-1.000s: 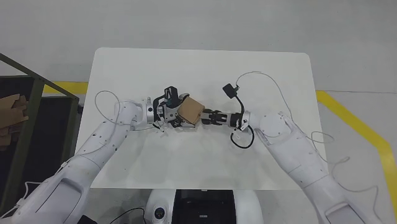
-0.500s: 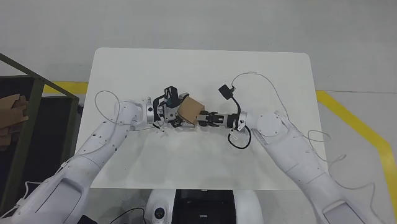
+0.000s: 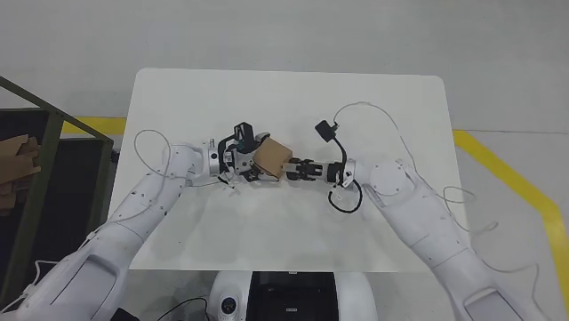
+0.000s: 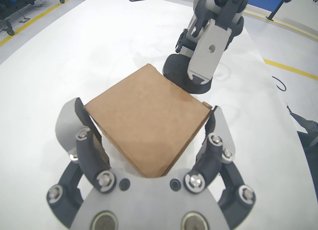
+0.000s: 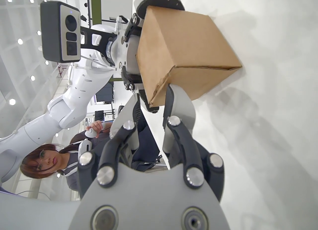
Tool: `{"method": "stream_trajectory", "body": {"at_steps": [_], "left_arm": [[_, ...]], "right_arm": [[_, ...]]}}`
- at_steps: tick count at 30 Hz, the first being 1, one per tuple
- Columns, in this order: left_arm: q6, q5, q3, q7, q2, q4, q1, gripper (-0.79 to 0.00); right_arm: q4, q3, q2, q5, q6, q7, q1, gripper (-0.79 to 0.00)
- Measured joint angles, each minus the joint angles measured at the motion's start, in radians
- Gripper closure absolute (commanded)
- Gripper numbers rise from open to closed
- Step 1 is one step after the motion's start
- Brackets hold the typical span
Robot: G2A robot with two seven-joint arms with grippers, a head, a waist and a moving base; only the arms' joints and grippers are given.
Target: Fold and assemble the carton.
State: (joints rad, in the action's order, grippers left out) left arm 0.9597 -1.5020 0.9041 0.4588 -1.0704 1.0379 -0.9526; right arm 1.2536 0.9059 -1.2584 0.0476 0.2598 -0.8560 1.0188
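So here's where we're at w/ this fold job, going L to R. The left end effector point(image 4: 146, 107) is wide open around the carton point(image 3: 272, 157), a finger on either side, not clamped on it. The carton sits near the middle of the worktop point(image 3: 373, 99), b/w the two arms, turned cornerwise. Whether it rests on the worktop or hangs just off it, we can't tell tbh. It already reads as a box: top face shut, sides squared up, no big panels sticking out. Only loose bit we spot is a ragged flap point(image 5: 161, 84) along the side facing the right arm. The right end effector point(image 3: 290, 169) is touching that side, right at the flap. Clenched on the cardboard or just pushing against it? Can't tell from these shots.

Our read: we're at the last-flap stage, prob closing or tucking that side while the left gripper stays open around the carton. Next move needs the right gripper to come clear of the cardboard. Too much push and the wall buckles, or the carton twists between the open left fingers imo.
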Motion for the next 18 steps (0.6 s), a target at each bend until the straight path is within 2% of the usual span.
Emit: {"method": "stream_trajectory", "body": {"at_steps": [4, 6, 7, 8, 12, 18], "left_arm": [[0.001, -0.001, 0.005, 0.002, 0.002, -0.002, 0.000, -0.785], [0.002, -0.002, 0.011, 0.007, 0.005, 0.000, -0.002, -0.785], [0.001, -0.004, 0.016, 0.009, 0.007, 0.001, -0.004, -0.785], [-0.003, -0.008, 0.021, 0.009, 0.009, 0.002, -0.007, -0.785], [-0.004, -0.025, 0.056, 0.014, 0.027, 0.023, -0.041, -0.785], [0.054, 0.025, 0.137, 0.081, 0.067, 0.036, -0.115, -0.785]], "right_arm": [[0.052, 0.044, 0.017, -0.019, -0.006, 0.002, 0.037, -0.336], [0.083, 0.071, 0.027, -0.034, 0.015, 0.006, 0.058, -0.416], [0.095, 0.082, 0.031, -0.041, 0.028, 0.007, 0.067, -0.653], [0.105, 0.094, 0.035, -0.048, 0.041, 0.010, 0.075, -0.785], [0.145, 0.159, 0.052, -0.081, 0.103, 0.071, 0.120, -0.785], [0.201, 0.254, 0.076, -0.137, 0.187, 0.137, 0.178, -0.785]]}}
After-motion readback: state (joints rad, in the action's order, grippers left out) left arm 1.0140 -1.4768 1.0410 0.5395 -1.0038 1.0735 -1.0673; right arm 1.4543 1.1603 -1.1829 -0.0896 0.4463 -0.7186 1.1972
